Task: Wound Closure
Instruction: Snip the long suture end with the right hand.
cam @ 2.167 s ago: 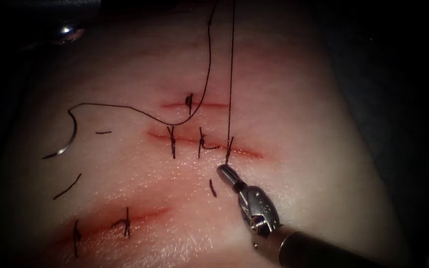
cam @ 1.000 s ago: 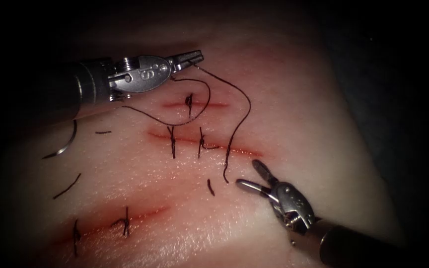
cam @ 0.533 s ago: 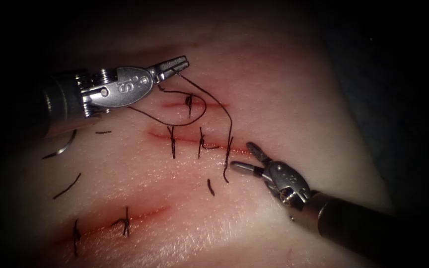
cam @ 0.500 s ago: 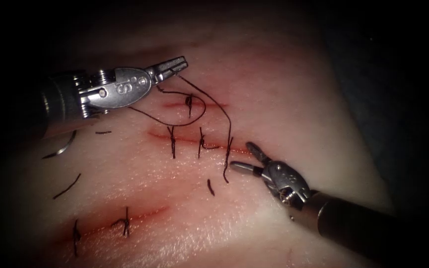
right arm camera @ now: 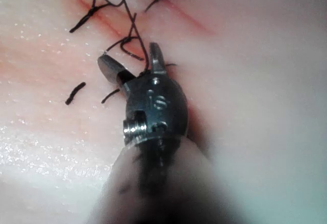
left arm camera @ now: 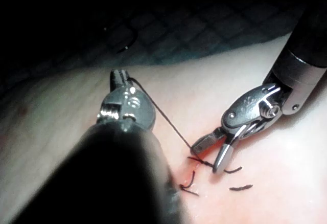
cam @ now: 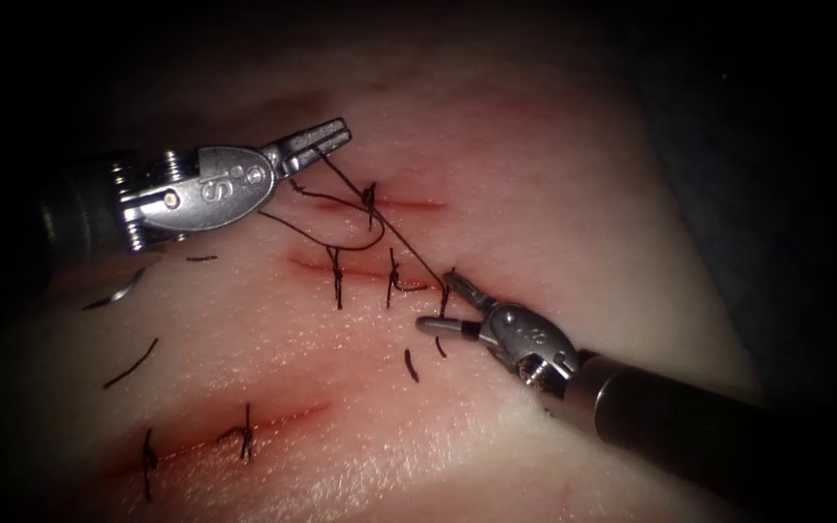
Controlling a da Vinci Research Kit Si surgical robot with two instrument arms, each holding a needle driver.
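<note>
Endoscope view: the left tool (cam: 339,132) is clamping the thread (cam: 394,242) at its closed tip, above the upper cut; its body is bearing the stamped letters "S I". The thread is running taut down to the stitch at the right end of the middle cut (cam: 389,276). The right tool (cam: 441,305) is sitting there with jaws apart, straddling the thread tail and holding nothing. The needle (cam: 116,293) is lying free on the tissue (cam: 573,223), far left of the cuts, partly hidden by the left tool's shaft. Left wrist view: the left tool (left arm camera: 117,75) is gripping the thread (left arm camera: 168,124); the right tool (left arm camera: 209,152) is standing open over the stitch. Right wrist view: the right tool (right arm camera: 130,60) is gaping, thread (right arm camera: 134,35) passing between its jaws.
</note>
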